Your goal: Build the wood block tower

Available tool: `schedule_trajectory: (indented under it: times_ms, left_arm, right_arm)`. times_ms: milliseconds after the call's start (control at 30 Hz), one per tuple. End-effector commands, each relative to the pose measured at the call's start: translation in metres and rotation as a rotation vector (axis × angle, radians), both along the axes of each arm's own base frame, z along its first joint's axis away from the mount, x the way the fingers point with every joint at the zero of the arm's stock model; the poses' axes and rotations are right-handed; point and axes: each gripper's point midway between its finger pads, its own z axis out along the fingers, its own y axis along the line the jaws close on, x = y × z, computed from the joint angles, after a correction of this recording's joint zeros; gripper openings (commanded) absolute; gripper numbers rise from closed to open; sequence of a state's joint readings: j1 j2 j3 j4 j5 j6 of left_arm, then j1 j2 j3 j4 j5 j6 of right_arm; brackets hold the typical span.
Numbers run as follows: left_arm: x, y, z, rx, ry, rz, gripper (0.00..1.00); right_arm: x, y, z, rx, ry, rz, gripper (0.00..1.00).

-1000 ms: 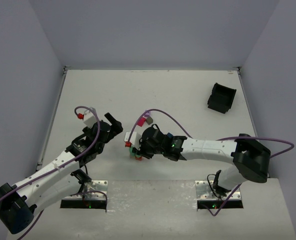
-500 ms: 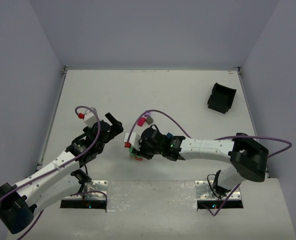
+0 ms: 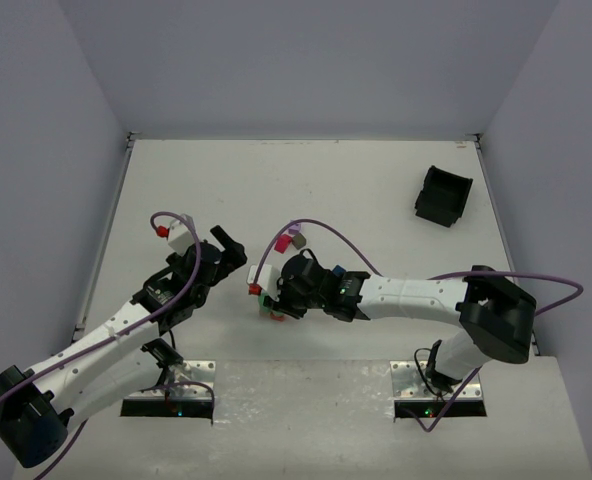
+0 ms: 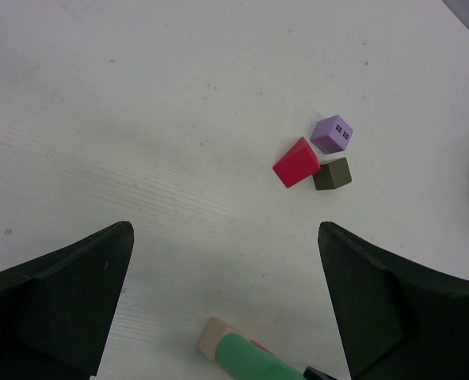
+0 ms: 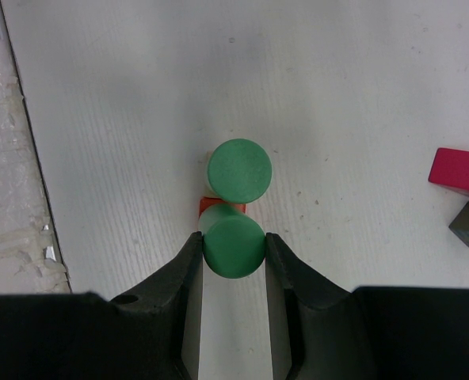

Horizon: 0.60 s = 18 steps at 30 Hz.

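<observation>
- We have the right gripper closed on a green cylinder, with one finger against each curved side, so the piece stands upright with its flat end facing up, ready for stacking
- This cylinder sits just on the near side of a second green cylinder, almost touching it; a red block shows low in the gap between them, so we judge the held piece is being set above the foot of the tower
- We cannot tell whether the held cylinder already rests on anything
- In the left wrist view a tan block lies against the base of a green cylinder
- The left gripper is spread wide and holds nothing; it hangs over bare counter beside the stack, probably kept off so it cannot knock it
- A purple cube, red wedge and olive cube huddle together beyond the left gripper, apart from the stack, and we take them for spare stock
- The black bin stands well away toward the far right
</observation>
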<state>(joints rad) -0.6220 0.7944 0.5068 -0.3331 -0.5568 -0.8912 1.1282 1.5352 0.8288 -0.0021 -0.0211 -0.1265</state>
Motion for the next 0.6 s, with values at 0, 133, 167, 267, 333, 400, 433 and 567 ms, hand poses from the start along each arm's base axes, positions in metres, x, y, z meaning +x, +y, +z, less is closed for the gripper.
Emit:
schedule_trajectory:
  times_ms: [0,133,167,267,333,400,433,567]
  left_arm:
    - [0.0060,-0.0021,0.0089,-0.013,-0.037,-0.002,1.00]
    - [0.0058,-0.0028,0.0088,-0.012,-0.036,-0.007,1.00]
    - [0.0057,-0.0028,0.0084,-0.011,-0.036,-0.008,1.00]
    - [0.0060,-0.0035,0.0093,-0.011,-0.038,-0.013,1.00]
    - [0.0059,-0.0040,0.0086,-0.011,-0.036,-0.015,1.00]
    - [0.0061,-0.0045,0.0088,-0.011,-0.037,-0.017,1.00]
    - [0.0061,-0.0043,0.0087,-0.011,-0.036,-0.017,1.00]
    - [0.0064,-0.0051,0.0092,-0.012,-0.038,-0.021,1.00]
  right_arm:
    - [0.0068,0.0155,0.0214,0.061,-0.028,-0.015,0.14]
    - [0.0071,0.0159,0.0210,0.060,-0.025,-0.017,0.15]
    - [0.0069,0.0158,0.0208,0.061,-0.023,-0.016,0.15]
    - [0.0065,0.0164,0.0208,0.062,-0.020,-0.015,0.15]
    - [0.0062,0.0168,0.0209,0.063,-0.018,-0.015,0.16]
    - [0.0065,0.0168,0.0198,0.060,-0.017,-0.017,0.16]
    - [0.0066,0.0170,0.0196,0.060,-0.017,-0.017,0.16]
    - [0.0071,0.0174,0.0196,0.059,-0.018,-0.018,0.16]
